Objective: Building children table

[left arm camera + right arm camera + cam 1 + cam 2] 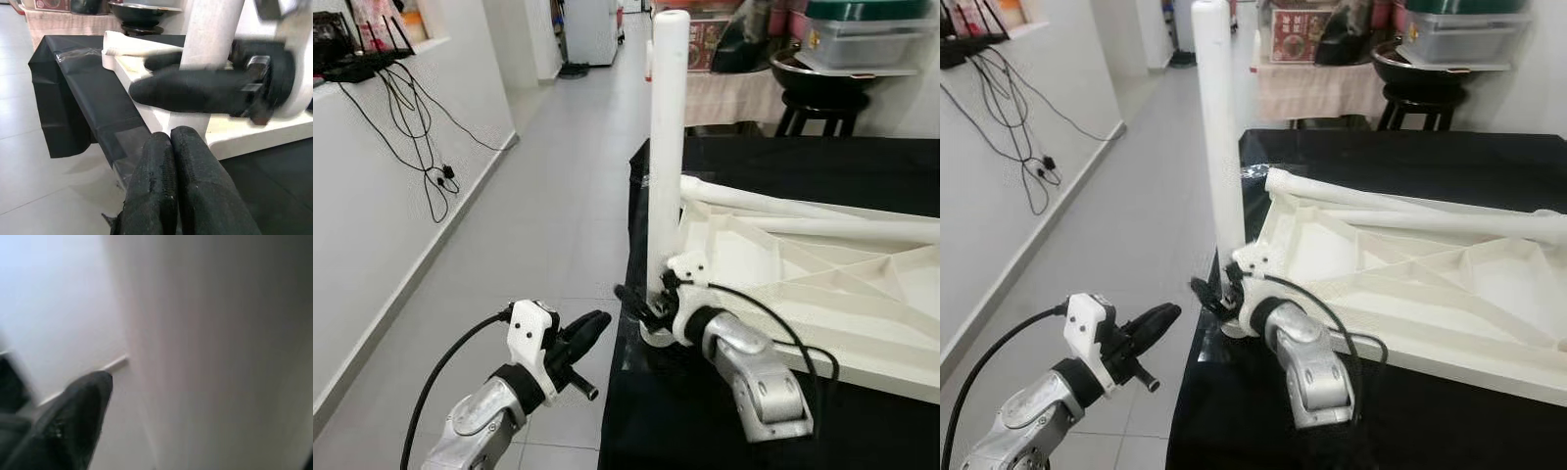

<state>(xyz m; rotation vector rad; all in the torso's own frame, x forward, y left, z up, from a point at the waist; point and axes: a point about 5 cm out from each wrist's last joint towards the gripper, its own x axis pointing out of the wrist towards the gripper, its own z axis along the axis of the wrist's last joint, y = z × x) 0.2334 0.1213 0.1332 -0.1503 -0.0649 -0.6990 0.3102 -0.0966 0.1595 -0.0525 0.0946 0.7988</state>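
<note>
The right gripper (641,311) is open around the foot of an upright white table leg (667,147) at the corner of the overturned white tabletop (822,284), which lies on a black-covered table (783,157). The left gripper (582,338), fingers pressed together and empty, hovers just beside it over the grey floor (548,215).

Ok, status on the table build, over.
Right hand open around the base of the upright white leg at the corner of the upturned tabletop. Left hand shut, off to the side. Nothing in the way.
</note>
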